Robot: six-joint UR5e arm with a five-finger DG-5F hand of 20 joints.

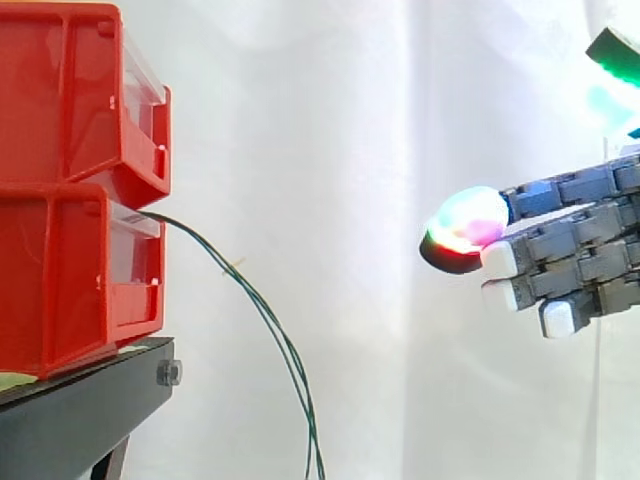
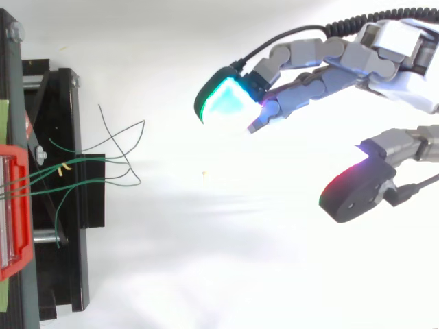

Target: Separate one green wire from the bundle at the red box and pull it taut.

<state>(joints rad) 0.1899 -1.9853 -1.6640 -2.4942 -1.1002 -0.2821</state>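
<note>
The grey robot hand (image 1: 575,245) is hovering wide open, empty, at the right. Thin green wires (image 1: 280,350) are hanging close together from the left red plastic box (image 1: 60,280), so it may be grabbing several

A white curtain (image 1: 330,200) is hanging across the whole backdrop in the side view, falling in soft vertical folds, with one fold line running down just right of the frame's centre. Bright, even light is washing over it, and faint grey shading is gathering toward the upper left. In the lower left corner a black stand (image 1: 70,420) is jutting in, its top edge sloping slightly, and a small metal bolt (image 1: 168,373) is showing on its right end. In the top view the stand is running down the left edge, and a white surface (image 2: 206,274) is spreading over the rest, glaring under strong light, with a faint grey band crossing its middle.
</note>
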